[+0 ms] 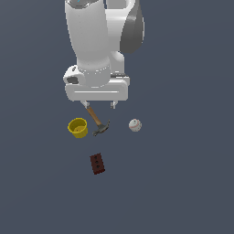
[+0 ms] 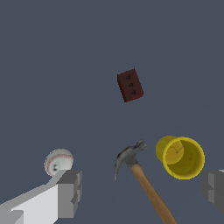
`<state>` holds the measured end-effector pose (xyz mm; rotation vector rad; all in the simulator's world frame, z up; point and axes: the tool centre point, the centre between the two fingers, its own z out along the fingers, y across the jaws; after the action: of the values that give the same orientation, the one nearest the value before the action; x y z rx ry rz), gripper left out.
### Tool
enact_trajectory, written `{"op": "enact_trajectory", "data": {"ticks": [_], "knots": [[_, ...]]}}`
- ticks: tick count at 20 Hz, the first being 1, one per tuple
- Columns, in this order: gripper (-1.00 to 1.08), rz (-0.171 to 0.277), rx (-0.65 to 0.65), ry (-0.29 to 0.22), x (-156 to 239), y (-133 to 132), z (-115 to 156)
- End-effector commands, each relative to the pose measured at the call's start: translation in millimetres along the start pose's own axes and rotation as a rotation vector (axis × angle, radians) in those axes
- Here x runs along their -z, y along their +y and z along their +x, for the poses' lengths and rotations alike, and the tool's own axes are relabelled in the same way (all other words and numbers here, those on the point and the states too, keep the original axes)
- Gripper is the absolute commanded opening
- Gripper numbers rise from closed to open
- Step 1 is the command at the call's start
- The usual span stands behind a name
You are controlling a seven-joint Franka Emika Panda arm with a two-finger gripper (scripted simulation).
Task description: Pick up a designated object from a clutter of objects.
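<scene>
Step in hand: approach, pre-grasp. Gripper (image 2: 142, 192) spread wide, empty, straddling hammer (image 2: 142, 175) handle from above. Hammer lies flat on bench (image 1: 183, 183), between yellow cup (image 1: 78, 127) and baseball (image 1: 135, 124); brick-like block (image 1: 97, 163) apart. Next: descend, keep handle centred, close on wood without nudging cup.

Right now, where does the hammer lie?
In the exterior view the hammer lies just below the open gripper, between the yellow cup on its left and the baseball on its right.
</scene>
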<state>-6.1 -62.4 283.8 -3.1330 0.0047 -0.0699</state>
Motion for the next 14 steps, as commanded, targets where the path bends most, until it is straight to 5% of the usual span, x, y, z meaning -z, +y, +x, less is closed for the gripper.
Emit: {"op": "enact_trajectory", "data": {"ticks": [1,14], "knots": [[1.00,-0.002,0.028,-0.003,-18.5,9.9,-8.7],[1.00,-0.006,0.222,-0.024,-128.2,62.6,-91.4]]}}
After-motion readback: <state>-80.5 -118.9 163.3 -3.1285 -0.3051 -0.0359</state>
